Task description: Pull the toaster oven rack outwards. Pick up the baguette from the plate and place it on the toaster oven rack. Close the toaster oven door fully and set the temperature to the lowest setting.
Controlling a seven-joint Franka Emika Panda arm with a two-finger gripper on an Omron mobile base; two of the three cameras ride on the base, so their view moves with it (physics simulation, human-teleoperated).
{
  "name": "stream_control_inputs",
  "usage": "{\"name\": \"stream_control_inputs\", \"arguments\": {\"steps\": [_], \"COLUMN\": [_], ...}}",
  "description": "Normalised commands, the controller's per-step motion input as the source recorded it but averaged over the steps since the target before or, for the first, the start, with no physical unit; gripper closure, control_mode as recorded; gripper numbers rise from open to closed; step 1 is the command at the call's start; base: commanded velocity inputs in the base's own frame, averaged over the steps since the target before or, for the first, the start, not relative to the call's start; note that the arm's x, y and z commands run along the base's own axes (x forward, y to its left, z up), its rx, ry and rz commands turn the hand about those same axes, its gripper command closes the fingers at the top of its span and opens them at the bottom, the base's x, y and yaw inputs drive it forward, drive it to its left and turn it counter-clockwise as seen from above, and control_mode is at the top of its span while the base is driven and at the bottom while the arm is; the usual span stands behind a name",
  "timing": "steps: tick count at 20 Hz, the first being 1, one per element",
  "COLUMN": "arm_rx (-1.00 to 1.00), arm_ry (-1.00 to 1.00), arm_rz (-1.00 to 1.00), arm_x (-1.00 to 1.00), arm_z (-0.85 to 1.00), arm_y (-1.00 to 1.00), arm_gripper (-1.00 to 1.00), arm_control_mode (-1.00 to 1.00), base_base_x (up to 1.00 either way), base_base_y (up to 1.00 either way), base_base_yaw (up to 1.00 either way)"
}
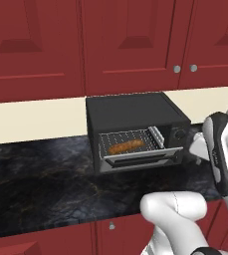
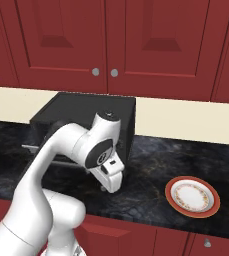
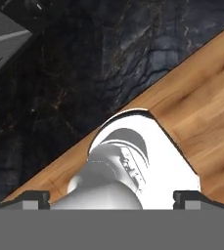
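Left base view: a golden-brown baguette (image 1: 126, 146) lies on the wire rack (image 1: 131, 141) inside the black toaster oven (image 1: 135, 128), whose grey door (image 1: 141, 159) hangs partly open. It stands on a dark marbled counter (image 1: 41, 184) under red cabinets (image 1: 125, 42). A red-rimmed plate (image 2: 192, 196) sits empty. The gripper (image 3: 111, 199) stands wide, holding nothing.

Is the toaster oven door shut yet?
No, open. The toaster oven door hangs down in front, with the baguette visible on the rack.

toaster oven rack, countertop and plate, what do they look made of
Toaster oven rack: thin silvery wire grid, likely metal.
Countertop: glossy black stone, probably marble or granite, judging by its pale veins.
Plate: smooth white with a red rim, looks like glazed ceramic.
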Motion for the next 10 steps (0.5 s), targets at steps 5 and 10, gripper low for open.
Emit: {"name": "stream_control_inputs", "arguments": {"steps": [5,10], "arm_rx": [0.14,0.17], "arm_ry": [-0.12,-0.23], "arm_rz": [0.11,0.11], "arm_x": [0.20,0.26], "arm_z": [-0.28,-0.10], "arm_y": [0.00,0.00], "arm_gripper": [-1.00,-1.00], "arm_control_mode": [-1.00,-1.00], "base_base_x": [0.00,0.00], "base_base_y": [0.00,0.00], "base_base_yaw": [0.00,0.00]}}
